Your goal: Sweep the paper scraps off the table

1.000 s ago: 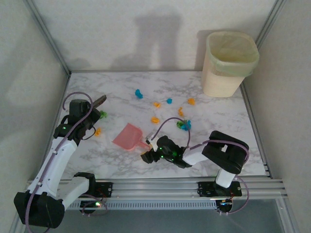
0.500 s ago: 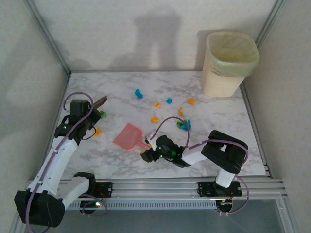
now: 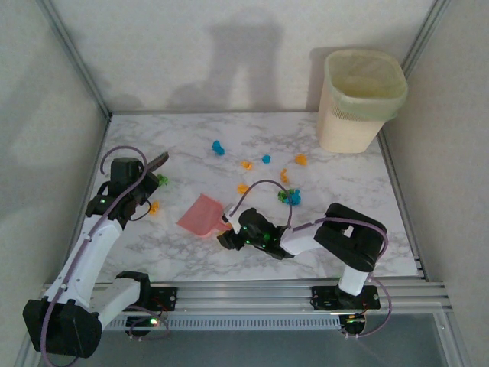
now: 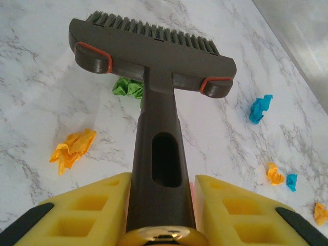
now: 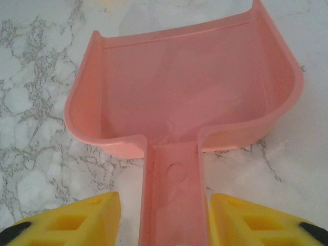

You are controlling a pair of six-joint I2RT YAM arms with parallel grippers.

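My right gripper (image 5: 166,201) sits low near the front rail (image 3: 252,294), its yellow fingers (image 5: 87,215) straddling the dustpan (image 5: 179,92) handle. The right finger is close against the handle and a sliver of table (image 5: 31,102) shows on the other side, so I cannot tell whether the grip is made. From above, the dustpan (image 3: 200,214) runs lengthwise from the gripper (image 3: 227,235) up and to the left, mouth facing away. The wrist view shows what the overhead does not: the scoop lies bare inside.

Further back on the left, my left gripper (image 4: 164,187) is clenched on the brush (image 4: 151,54) handle. The brush's long axis points away from the wrist, with the bristles along the head's far edge. From above, the brush (image 3: 157,160) angles up and right from the gripper (image 3: 145,174).

The scraps (image 3: 289,197) lie on the table in a loose band across the middle. One orange (image 4: 73,148) and one green (image 4: 128,88) lie beside the brush, with blue (image 4: 260,107) further right. The overhead shows the rest scattered between the dustpan and the bin (image 3: 359,99) at the far right corner.
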